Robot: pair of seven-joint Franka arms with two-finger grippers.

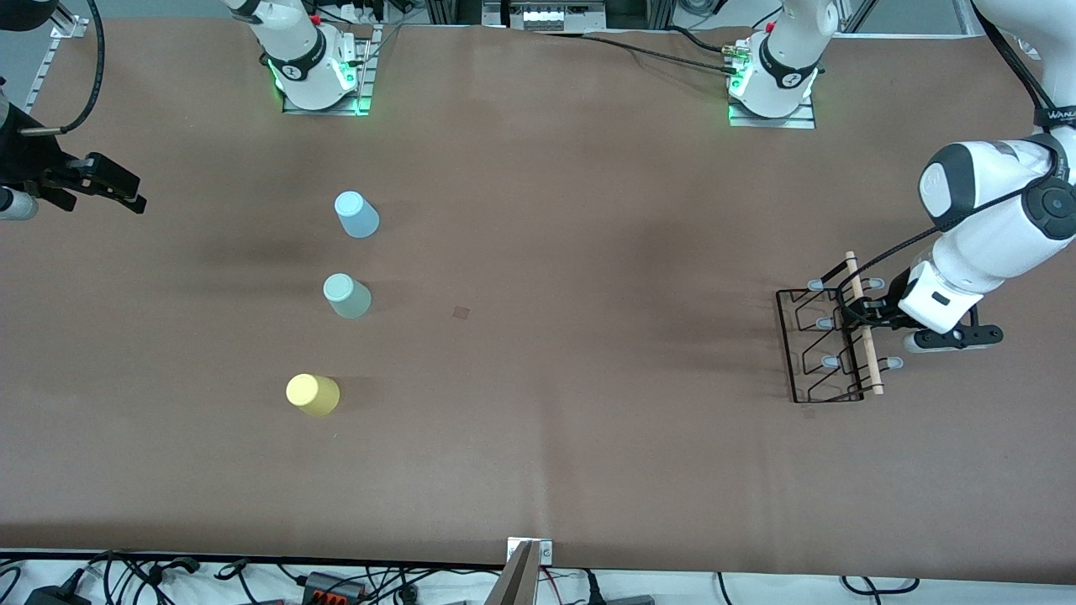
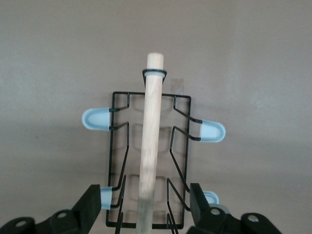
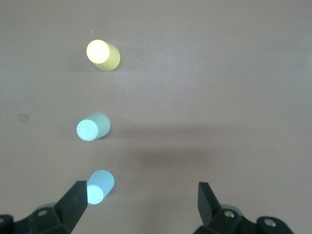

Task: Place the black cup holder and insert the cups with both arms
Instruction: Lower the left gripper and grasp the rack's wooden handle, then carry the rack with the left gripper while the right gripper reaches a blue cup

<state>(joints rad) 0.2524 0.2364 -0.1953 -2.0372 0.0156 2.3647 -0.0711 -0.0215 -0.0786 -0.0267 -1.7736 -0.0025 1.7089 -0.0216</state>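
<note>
Both left pincer [image 2: 144,207] fingers straddle wooden handle [image 2: 150,146], untouching.

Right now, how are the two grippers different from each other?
The left gripper is low at the black cup holder, one finger on each side of its wooden handle; the right gripper has nothing between its fingers. The left gripper works at the left arm's end of the table; the right gripper hangs high at the other end, looking down on the three cups, the blue cup closest under it. Both are black and open.
</note>
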